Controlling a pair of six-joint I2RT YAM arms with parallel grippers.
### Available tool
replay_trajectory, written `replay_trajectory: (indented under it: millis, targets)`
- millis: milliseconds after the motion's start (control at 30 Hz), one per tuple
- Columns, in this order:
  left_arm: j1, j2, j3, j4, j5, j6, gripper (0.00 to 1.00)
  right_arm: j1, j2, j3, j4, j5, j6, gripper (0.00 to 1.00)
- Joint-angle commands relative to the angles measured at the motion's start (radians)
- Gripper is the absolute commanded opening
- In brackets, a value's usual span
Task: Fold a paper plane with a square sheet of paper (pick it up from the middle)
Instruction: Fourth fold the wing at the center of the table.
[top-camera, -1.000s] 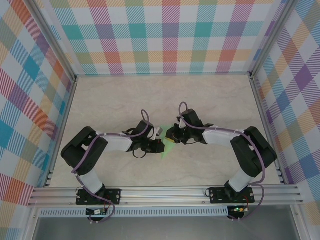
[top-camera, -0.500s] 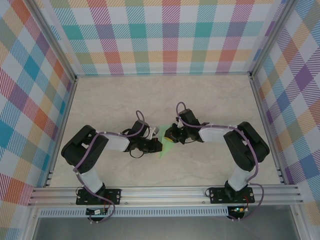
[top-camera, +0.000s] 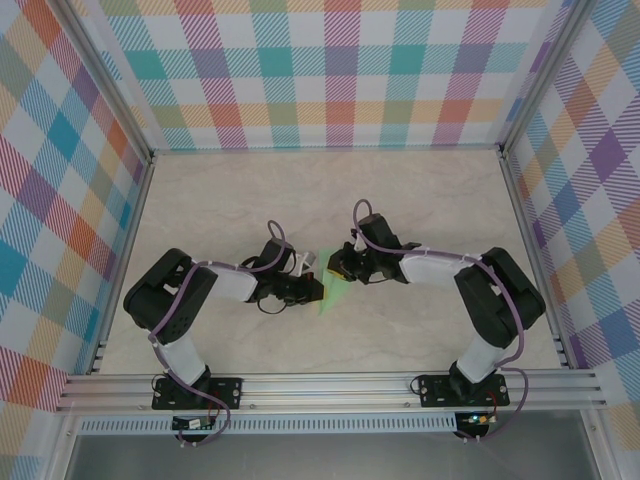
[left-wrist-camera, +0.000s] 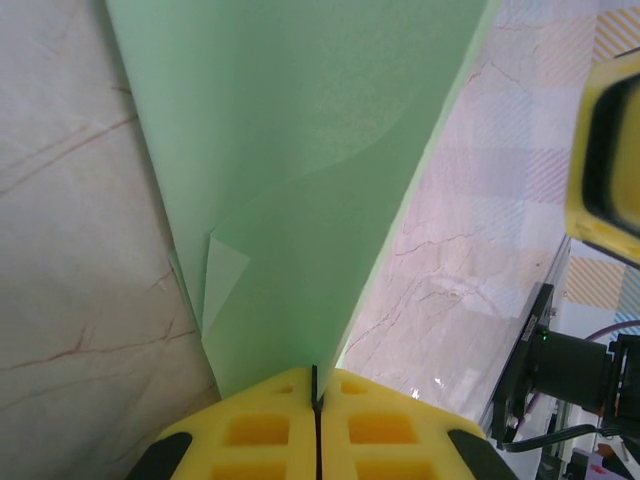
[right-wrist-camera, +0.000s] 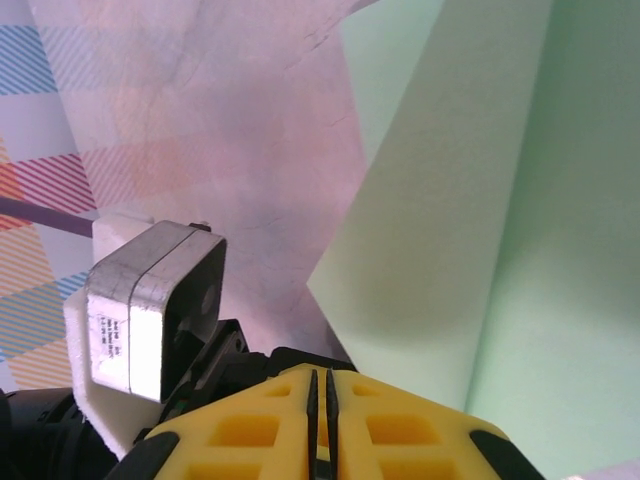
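Note:
The pale mint-green sheet of paper (top-camera: 331, 293) sits folded into a narrow wedge between my two grippers, mid-table. In the left wrist view the paper (left-wrist-camera: 300, 150) rises in layers away from my left gripper (left-wrist-camera: 318, 378), whose yellow jaws are shut on its lower edge. A small folded corner (left-wrist-camera: 224, 272) shows at the left. My left gripper (top-camera: 313, 287) is at the paper's left side and my right gripper (top-camera: 341, 267) at its top right. The right gripper (right-wrist-camera: 320, 380) has its jaws nearly together with nothing seen between them. The paper (right-wrist-camera: 480, 200) lies just beyond its right finger.
The marble-patterned tabletop (top-camera: 250, 200) has free room all round the grippers. Aluminium rails (top-camera: 330, 385) run along the near edge, and plaid walls close the other three sides. The left wrist's grey camera block (right-wrist-camera: 150, 310) is close to the right gripper.
Both grippers have drifted slightly left and away from the near edge, carrying the folded paper along. The left gripper's hold on the paper is unchanged.

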Motion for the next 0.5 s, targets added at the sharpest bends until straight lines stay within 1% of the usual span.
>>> replay_trajectory:
  millis: [0,133,300,467]
  targets:
    - [0.022,0.022,-0.007,0.027,0.022,-0.030,0.05,0.008,0.045,0.029,0.052,-0.036,-0.004,0.13]
    - [0.022,0.038,-0.006,0.023,0.034,-0.028,0.05,0.008,0.074,0.048,0.061,-0.047,0.005,0.13]
    - [0.028,0.059,-0.004,0.028,0.043,-0.040,0.04,0.004,0.083,0.030,0.022,0.044,0.029,0.12]
    - [0.037,0.062,-0.023,0.064,0.048,-0.073,0.03,0.002,0.064,0.014,0.062,0.027,0.016,0.13]
